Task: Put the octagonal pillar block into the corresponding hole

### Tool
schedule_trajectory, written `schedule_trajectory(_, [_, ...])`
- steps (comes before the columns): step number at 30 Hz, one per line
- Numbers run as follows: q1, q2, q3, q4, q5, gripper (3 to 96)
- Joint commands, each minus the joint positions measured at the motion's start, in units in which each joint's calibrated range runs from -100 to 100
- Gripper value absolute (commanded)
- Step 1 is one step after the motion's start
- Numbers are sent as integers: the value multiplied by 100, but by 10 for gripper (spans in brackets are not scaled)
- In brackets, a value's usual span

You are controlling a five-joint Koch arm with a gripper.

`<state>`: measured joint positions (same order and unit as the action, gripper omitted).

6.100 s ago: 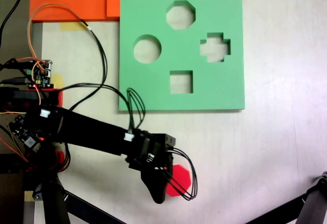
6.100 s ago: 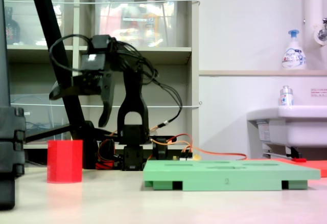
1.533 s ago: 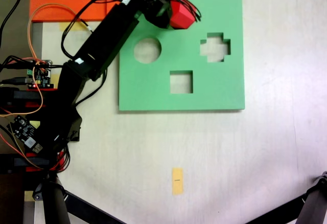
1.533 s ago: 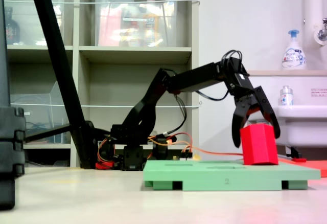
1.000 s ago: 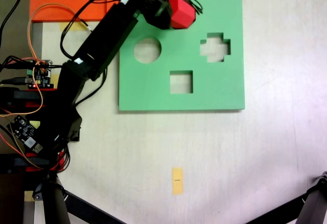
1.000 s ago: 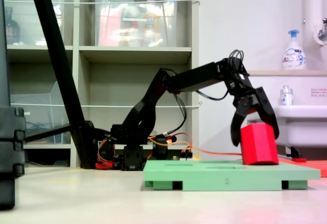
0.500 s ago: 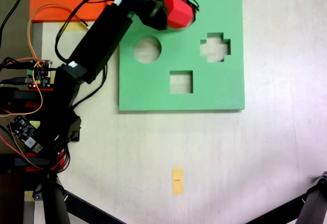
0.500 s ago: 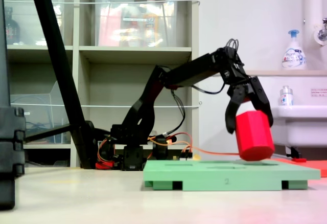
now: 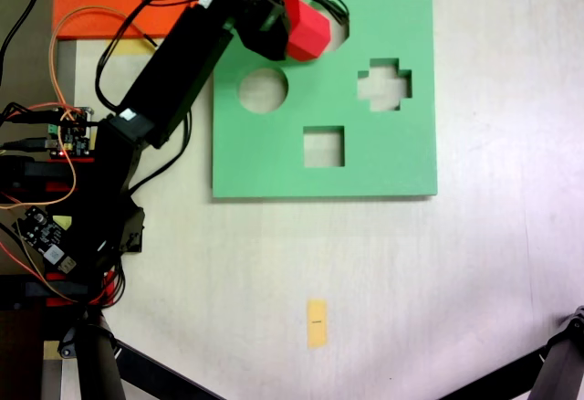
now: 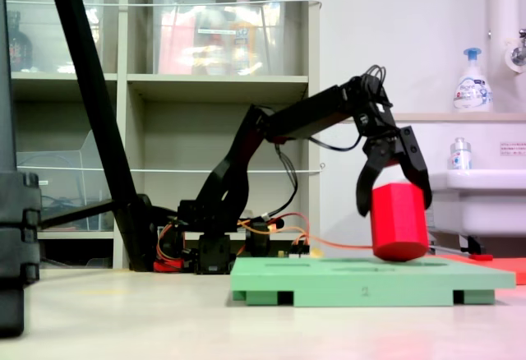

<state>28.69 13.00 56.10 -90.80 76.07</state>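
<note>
Now your black gripper is squeezing the small red eight-sided foam block, holding it tilted just above the green foam board, partly covering the board's eight-sided hole.

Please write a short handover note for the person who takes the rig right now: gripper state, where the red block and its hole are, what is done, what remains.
Gripper: shut on the octagonal pillar block, holding it tilted just above the green foam board.
Block: in the first exterior view it hangs over the left part of the octagonal hole, near the board's top edge; only the hole's right rim shows.
Done: block picked up and carried to the board.
Left: shift it a little toward the first exterior view's right, level it, match its sides to the hole, lower it in, open the gripper.
Round hole, cross hole and square hole are empty.
</note>
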Motion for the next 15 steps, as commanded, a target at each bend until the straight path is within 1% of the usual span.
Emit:
schedule_trajectory(1, [-15,195,482,33,39,328])
schedule_trajectory(10, [-161,767,651,765,20,328])
schedule_trajectory(15, [-239,907,1070,996,-190,328])
